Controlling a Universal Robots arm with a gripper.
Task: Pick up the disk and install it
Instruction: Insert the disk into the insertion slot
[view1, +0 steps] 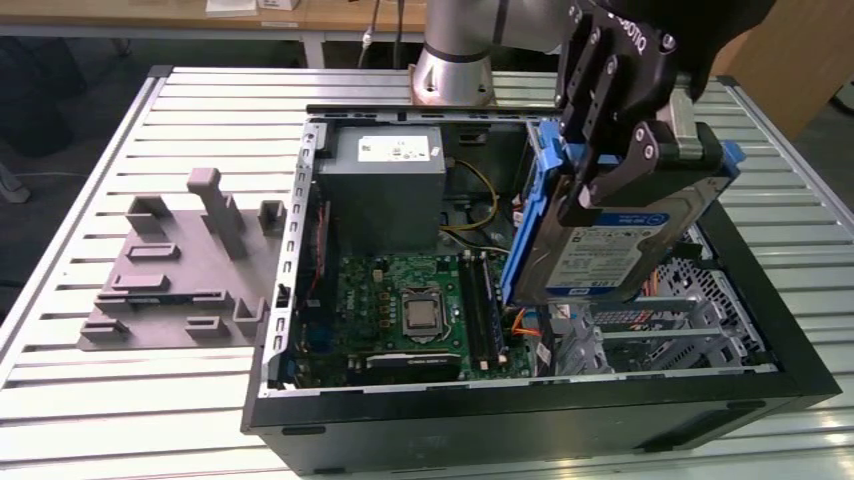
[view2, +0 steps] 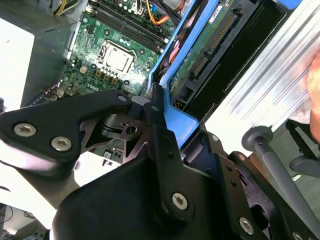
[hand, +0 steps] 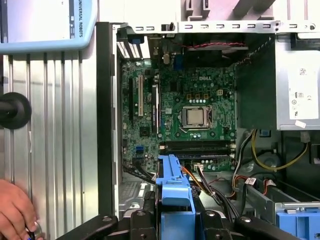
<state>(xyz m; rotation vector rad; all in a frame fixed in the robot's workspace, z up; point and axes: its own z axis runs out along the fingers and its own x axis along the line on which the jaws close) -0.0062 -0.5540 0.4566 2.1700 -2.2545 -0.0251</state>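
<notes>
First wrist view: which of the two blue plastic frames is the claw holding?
The frame round the disk, clamped in the claw. The other frame sits in a metal bay, apart from the claw.

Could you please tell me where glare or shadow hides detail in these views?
In the exterior view the light is even, but the gripper clamping the disk reads as a dark mass; in the second wrist view the table slats wash out to near white; in the first wrist view deep shadow lies beside the power supply.
</notes>
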